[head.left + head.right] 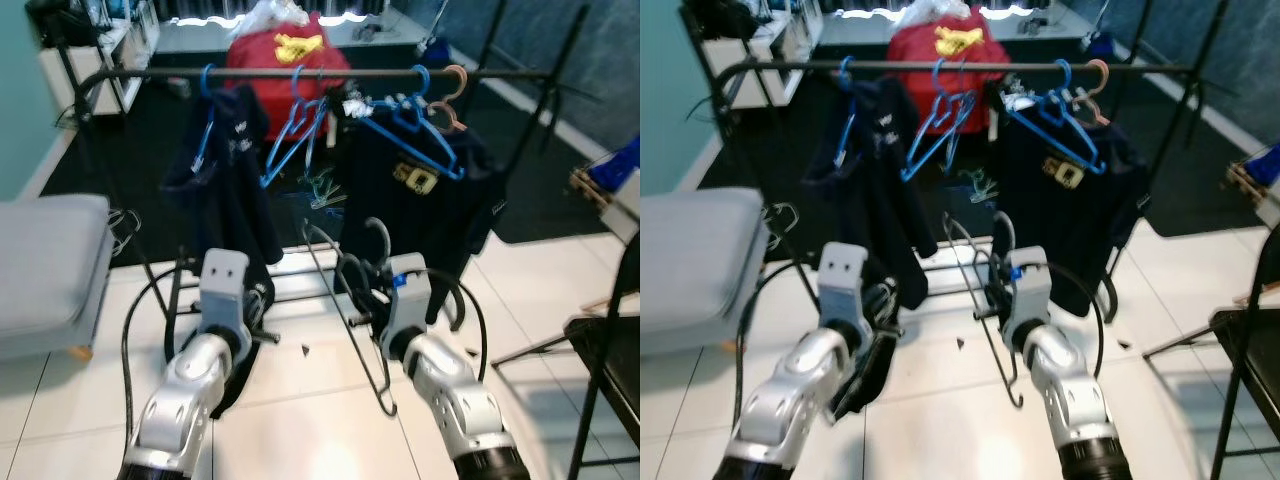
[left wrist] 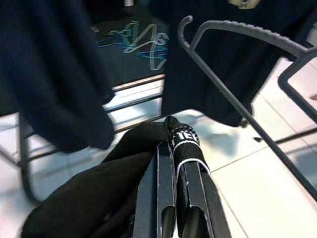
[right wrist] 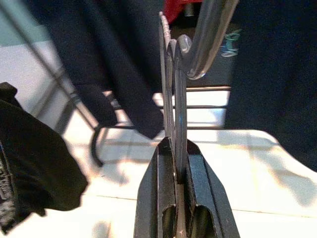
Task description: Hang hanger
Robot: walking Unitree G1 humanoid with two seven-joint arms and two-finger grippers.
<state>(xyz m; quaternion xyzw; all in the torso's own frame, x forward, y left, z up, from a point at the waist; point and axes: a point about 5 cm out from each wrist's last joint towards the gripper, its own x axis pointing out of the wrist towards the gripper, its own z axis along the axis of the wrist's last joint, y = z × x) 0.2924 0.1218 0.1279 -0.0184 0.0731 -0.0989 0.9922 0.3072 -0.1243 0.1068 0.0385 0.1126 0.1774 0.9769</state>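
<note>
Hanger [image 1: 350, 300], dark grey wire, is sitting clamped in your right gripper [image 3: 174, 148]: the two black fingers are closing flat on its neck, hook [image 1: 378, 235] rising just above the fingertips and curling toward the rack, the triangular body slanting down to the floor between your two arms. You're holding it low, in front of and well below the clothes rail [image 1: 330, 73].

Your left gripper [image 2: 174, 148] is pinching a black garment [image 2: 89, 198], fingers pressed together on the fabric with a labelled black strap at the tips; the cloth is draping down beside the left forearm [image 1: 190, 385]. In the left wrist view the grey hanger is passing just beside that gripper, apart from it.

Rail is carrying several blue hangers [image 1: 300, 130], one pinkish hanger [image 1: 452, 95] near its right end, and dark shirts [image 1: 430, 190] hanging on both sides. A red bag [image 1: 285, 55] is sitting behind the rail. White tile floor [image 1: 320, 410] under you, grey cushion [image 1: 50, 260] at your left, black folding chair [image 1: 610, 360] at your right.
</note>
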